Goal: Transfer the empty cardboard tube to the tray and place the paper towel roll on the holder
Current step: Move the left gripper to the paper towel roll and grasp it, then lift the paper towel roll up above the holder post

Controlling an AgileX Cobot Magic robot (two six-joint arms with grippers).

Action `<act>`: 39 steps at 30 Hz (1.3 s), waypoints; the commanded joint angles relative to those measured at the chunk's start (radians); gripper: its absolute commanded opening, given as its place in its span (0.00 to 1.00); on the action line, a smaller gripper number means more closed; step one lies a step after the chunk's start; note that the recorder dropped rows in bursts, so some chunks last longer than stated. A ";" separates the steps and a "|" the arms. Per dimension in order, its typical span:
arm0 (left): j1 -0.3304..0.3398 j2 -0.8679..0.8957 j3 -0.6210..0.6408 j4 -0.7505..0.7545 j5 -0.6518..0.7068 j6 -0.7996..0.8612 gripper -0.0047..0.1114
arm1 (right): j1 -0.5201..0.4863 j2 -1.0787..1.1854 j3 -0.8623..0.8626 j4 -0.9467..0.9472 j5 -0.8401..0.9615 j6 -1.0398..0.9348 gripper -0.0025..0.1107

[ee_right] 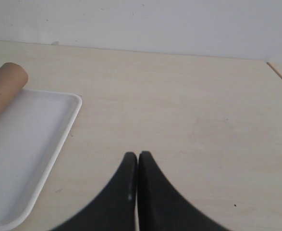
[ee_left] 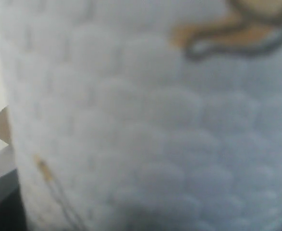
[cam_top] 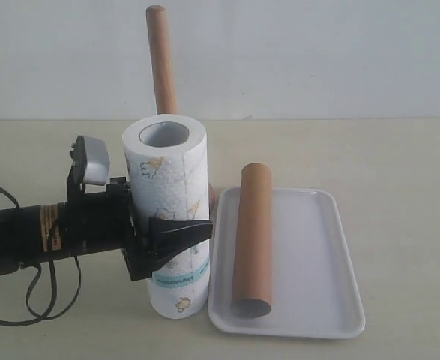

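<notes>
The paper towel roll [cam_top: 167,217] stands upright in front of the holder, and my left gripper [cam_top: 176,226] is shut on its middle from the left. One black finger crosses the roll's front; the other is hidden behind it. I cannot tell whether the roll touches the table. In the left wrist view the roll [ee_left: 145,125] fills the frame. The holder's pole [cam_top: 161,60] rises bare behind the roll. The empty cardboard tube [cam_top: 251,240] lies lengthwise in the tray [cam_top: 317,262], along its left side. My right gripper [ee_right: 138,155] is shut and empty over bare table, right of the tray [ee_right: 30,144] and tube [ee_right: 4,89].
A black cable [cam_top: 40,300] loops on the table under the left arm. A sliver of the holder's disc base [cam_top: 212,196] shows between roll and tray. A pale wall stands behind the table's far edge [cam_top: 354,118].
</notes>
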 commanded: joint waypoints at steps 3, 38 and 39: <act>-0.009 0.005 -0.002 0.065 0.000 -0.012 0.08 | -0.007 -0.002 -0.001 0.002 -0.002 -0.001 0.02; 0.119 -0.824 -0.419 0.208 0.689 -0.784 0.08 | -0.007 -0.002 -0.001 0.002 -0.002 -0.001 0.02; 0.119 -0.798 -0.457 0.210 0.679 -0.784 0.08 | -0.007 -0.002 -0.001 0.002 -0.002 -0.001 0.02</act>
